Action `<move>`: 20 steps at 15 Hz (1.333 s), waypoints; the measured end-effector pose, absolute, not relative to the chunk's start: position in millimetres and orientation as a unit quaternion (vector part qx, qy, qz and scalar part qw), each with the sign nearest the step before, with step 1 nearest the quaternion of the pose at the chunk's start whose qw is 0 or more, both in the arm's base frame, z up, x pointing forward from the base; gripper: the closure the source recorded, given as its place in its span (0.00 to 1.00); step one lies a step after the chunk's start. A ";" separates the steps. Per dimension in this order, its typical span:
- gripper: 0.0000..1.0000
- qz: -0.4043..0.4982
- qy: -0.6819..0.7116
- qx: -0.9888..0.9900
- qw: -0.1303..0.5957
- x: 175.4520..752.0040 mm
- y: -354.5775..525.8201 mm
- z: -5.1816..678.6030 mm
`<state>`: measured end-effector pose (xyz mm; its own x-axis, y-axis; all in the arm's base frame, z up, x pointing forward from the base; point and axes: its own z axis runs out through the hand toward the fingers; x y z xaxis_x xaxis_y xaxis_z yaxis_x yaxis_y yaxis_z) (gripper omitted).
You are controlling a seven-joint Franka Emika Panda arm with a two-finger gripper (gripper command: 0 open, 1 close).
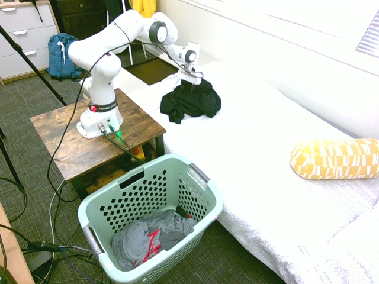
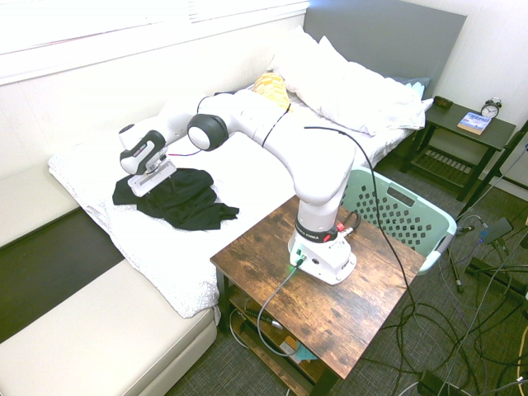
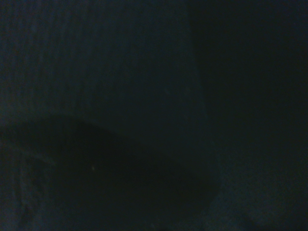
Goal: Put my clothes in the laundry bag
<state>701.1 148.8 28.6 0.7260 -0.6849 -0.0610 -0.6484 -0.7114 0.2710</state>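
Black clothes (image 1: pixel 192 100) lie crumpled on the bed (image 1: pixel 249 148), directly beneath the hand (image 1: pixel 187 83); hand points steeply down into the pile, fingers apart, nothing gripped yet; laundry bag (image 1: pixel 204 195) sits well apart, on the floor beyond the desk (image 1: pixel 71 142).

A home bedroom: a white-sheeted bed (image 2: pixel 247 177) with pillows (image 2: pixel 355 87), a nightstand (image 2: pixel 462 124) bearing an alarm clock (image 2: pixel 492 108), and a dresser (image 1: pixel 26 35).

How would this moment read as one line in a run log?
gripper: open, down on black clothes | clothes: on bed | laundry basket: holds grey garment
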 end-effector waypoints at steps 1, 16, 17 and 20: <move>1.00 -0.080 -0.364 0.921 0.119 702.6 147.6 26.6; 1.00 -0.092 -0.372 0.915 0.127 658.9 148.3 22.9; 1.00 -0.090 -0.372 0.915 0.126 657.2 149.1 24.0; 1.00 -0.084 -0.377 0.914 0.125 656.8 144.1 31.6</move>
<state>656.8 144.1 31.6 0.7015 -0.7102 -0.0598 -0.6682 -0.6845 0.2914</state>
